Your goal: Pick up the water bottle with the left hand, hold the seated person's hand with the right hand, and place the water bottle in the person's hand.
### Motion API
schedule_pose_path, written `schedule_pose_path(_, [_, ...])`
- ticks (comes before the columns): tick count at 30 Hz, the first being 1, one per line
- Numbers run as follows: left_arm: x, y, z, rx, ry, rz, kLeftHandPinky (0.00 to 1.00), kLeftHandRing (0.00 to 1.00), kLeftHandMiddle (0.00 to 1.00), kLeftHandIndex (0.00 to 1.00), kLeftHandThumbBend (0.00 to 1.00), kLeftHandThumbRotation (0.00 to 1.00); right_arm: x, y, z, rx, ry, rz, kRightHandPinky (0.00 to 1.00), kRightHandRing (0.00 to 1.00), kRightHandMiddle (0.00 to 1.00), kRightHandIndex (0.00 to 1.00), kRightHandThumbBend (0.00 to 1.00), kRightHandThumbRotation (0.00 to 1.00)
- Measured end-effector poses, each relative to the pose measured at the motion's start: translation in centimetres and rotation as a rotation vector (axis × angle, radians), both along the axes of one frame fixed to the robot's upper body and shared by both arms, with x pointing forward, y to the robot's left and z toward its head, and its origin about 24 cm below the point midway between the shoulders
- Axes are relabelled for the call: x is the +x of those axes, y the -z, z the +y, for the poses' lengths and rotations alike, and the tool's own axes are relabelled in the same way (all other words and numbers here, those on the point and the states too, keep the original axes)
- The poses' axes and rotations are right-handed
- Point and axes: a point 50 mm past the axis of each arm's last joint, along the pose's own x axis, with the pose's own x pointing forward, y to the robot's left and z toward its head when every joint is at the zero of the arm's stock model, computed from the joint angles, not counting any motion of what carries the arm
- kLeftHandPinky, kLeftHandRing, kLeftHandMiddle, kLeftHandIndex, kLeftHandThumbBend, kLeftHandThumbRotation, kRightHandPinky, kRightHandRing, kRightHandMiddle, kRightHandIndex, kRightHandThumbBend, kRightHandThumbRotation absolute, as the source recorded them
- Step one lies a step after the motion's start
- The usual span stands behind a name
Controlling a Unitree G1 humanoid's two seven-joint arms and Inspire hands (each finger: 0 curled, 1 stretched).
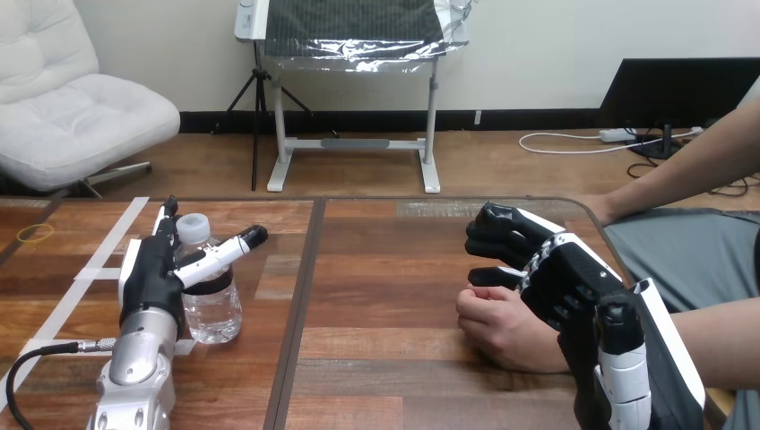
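A clear water bottle (pixel 213 300) with a white cap and a dark label stands upright on the wooden table (pixel 385 269) at the left. My left hand (pixel 151 273) is right beside it on its left. Its fingers point straight up and away, and its straight thumb reaches across the bottle's neck, so the hand is open. At the right, my right hand (pixel 547 273) rests over the person's hand (pixel 502 327), which is closed in a fist on the table and touches my hand from the near side.
The person's other arm (pixel 681 179) comes in from the upper right, its hand at the table's far right edge. White tape strips (pixel 107 246) and a yellow rubber band (pixel 34 233) lie on the table's left part. A dark seam (pixel 300 296) runs down the table's middle.
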Motion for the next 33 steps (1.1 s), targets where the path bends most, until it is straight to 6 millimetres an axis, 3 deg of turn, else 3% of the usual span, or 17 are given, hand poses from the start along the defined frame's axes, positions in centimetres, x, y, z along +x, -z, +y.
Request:
schedule_pose_path(11, [-0.1,-0.6,0.0,0.011,-0.010,-0.041,1.00,1.00,1.00,1.00,1.00,0.64,0.0,0.0,0.0,0.000,0.000,0.000,0.71,0.80,0.80,0.79,0.81,1.00])
schedule_pose_path(33, [0.3,-2.9,-0.1,0.024,-0.009,-0.136,1.00,1.00,1.00,1.00,0.99,0.63,0.0,0.0,0.1,0.000,-0.001,-0.002,0.70,0.79,0.79,0.80,0.81,1.00])
